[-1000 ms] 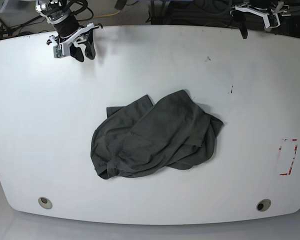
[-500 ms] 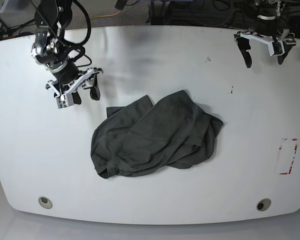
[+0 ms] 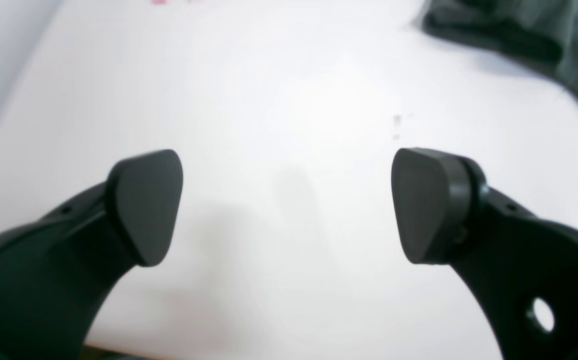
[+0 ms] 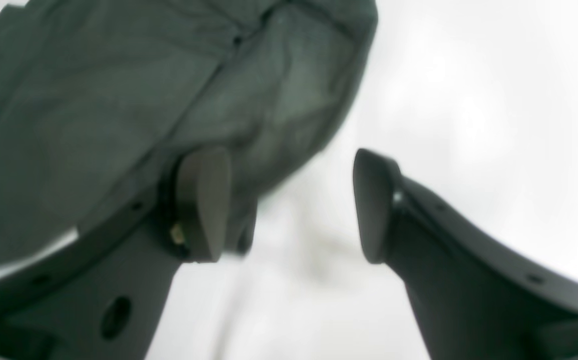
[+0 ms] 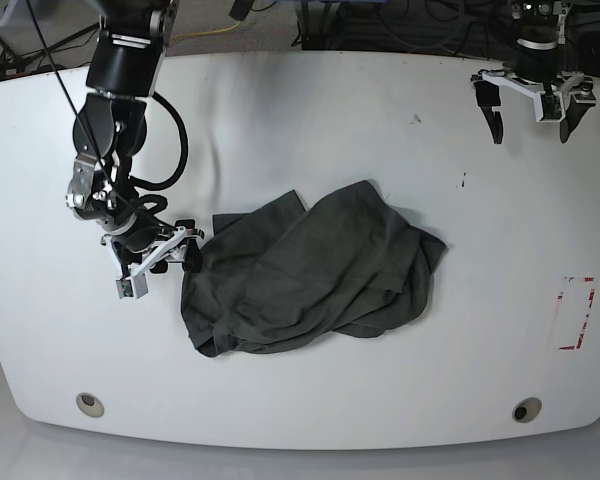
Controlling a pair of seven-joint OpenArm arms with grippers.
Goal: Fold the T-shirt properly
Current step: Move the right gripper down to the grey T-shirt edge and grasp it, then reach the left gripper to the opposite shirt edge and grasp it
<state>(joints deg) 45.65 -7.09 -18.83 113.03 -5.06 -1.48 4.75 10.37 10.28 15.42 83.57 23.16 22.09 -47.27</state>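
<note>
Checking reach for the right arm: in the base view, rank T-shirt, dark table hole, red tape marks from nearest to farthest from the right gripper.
From the right gripper:
1. T-shirt, right beside it, mid-table.
2. Dark table hole, near edge, far side.
3. Red tape marks, far side edge.

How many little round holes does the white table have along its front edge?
2. One round hole sits near the table's front left corner in the base view, the other near the front right corner. The T-shirt might hide more.
</note>
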